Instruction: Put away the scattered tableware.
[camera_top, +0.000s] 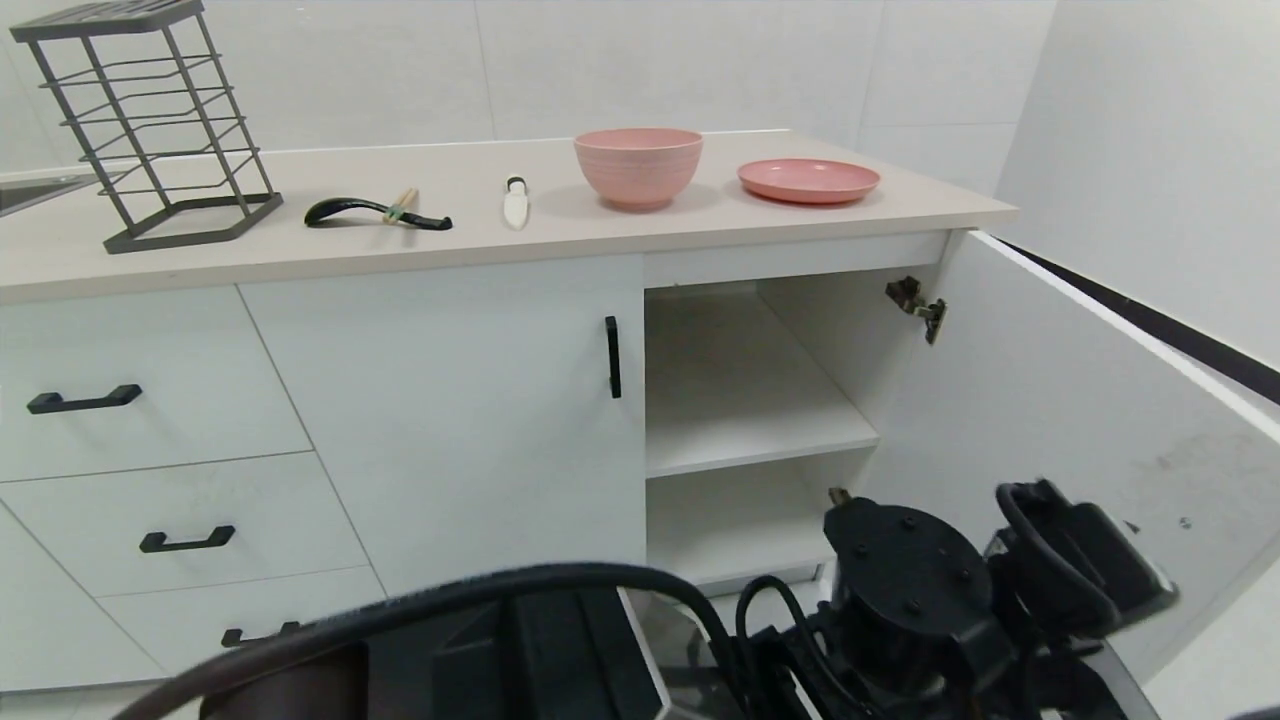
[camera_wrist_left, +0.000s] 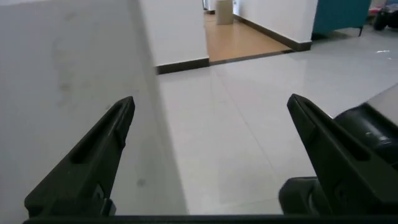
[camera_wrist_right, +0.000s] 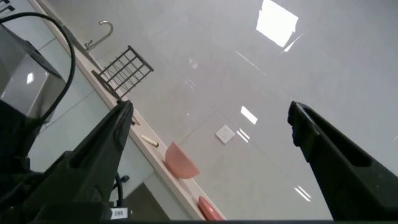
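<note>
Head view shows the black arm links (camera_top: 900, 590) low at the near edge, well below the surface (camera_top: 300, 255) and in front of the open cupboard (camera_top: 700, 275). The cupboard's door (camera_top: 1080, 400) is swung out wide beside them.

The left pincer (camera_wrist_left: 211, 102) has its two fingers spread wide and holds nothing. It points out over a pale tiled floor (camera_wrist_left: 249, 124), and a white panel (camera_wrist_left: 68, 62) stands close to one finger.

The right pincer (camera_wrist_right: 211, 107) is also spread wide and empty. It is turned upward toward the wall, and the tableware is seen far off beyond its fingers, well apart from them.

All the tableware lies on the surface, above both pincers. The pink bowl (camera_top: 638, 165) stands upright near the back. The pink plate (camera_top: 808, 180) lies flat just beside it, over the open cupboard. A small white utensil (camera_top: 516, 200) lies on the other side of the bowl. Farther along is a black spoon (camera_top: 375, 211) with chopsticks (camera_top: 402, 203) lying across its handle. A dark wire rack (camera_top: 150, 120) stands at the far end of the surface. Inside the cupboard there is a white shelf (camera_top: 740, 400).
</note>
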